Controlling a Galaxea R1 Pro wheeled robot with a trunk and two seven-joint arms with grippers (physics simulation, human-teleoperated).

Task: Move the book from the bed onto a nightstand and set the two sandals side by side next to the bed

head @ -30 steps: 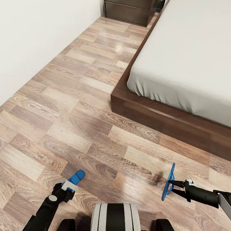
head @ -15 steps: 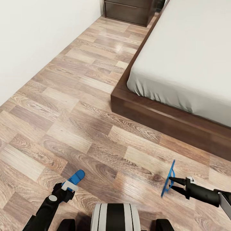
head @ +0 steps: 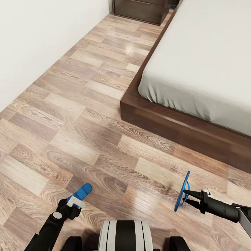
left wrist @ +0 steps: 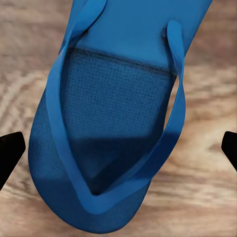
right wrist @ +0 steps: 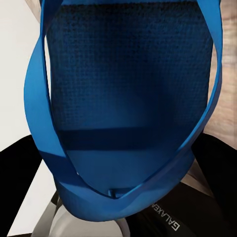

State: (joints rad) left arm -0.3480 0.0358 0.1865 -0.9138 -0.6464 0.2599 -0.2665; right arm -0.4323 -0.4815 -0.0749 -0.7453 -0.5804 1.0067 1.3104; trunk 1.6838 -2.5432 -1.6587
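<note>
Right claw grasping upright sandal on edge, left claw open over the other sandal

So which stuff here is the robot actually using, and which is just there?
For the job:
- sandal under the left end effector
- sandal in the right end effector, held on edge
- bed
- nightstand in the far corner

Just there:
- wood floor
- white wall
</note>
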